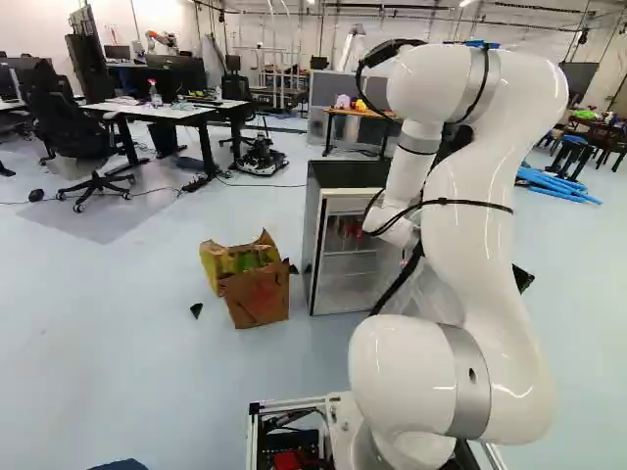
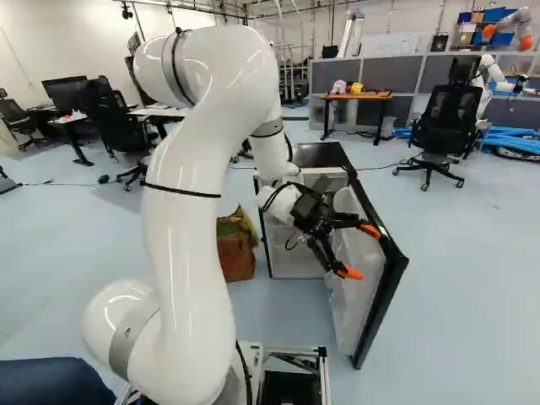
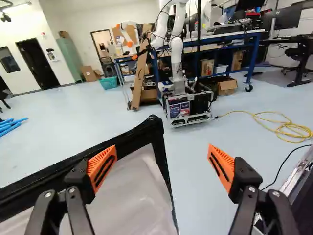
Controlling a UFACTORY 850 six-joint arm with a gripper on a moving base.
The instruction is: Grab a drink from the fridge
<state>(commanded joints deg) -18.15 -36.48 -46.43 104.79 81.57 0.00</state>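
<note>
Beside the opened fridge door, my gripper (image 2: 361,251) stands with its orange fingers wide apart in the right base view. The door (image 2: 386,291) has a black frame and a pale inner lining. In the wrist view the door's corner (image 3: 155,122) reaches up between the two sides of the gripper (image 3: 162,155), one finger over the pale lining and the other over floor; nothing is gripped. The fridge (image 2: 319,155) has a black top. Through its front in the left base view, small reddish items (image 1: 349,227) show on an upper shelf; whether they are drinks I cannot tell.
An open brown paper bag (image 1: 257,296) with green and yellow on it stands beside the fridge. A small dark piece (image 1: 197,309) lies on the floor near it. Another robot (image 3: 179,88) and a yellow cable (image 3: 283,128) are farther off. An office chair (image 2: 440,126) stands beyond the door.
</note>
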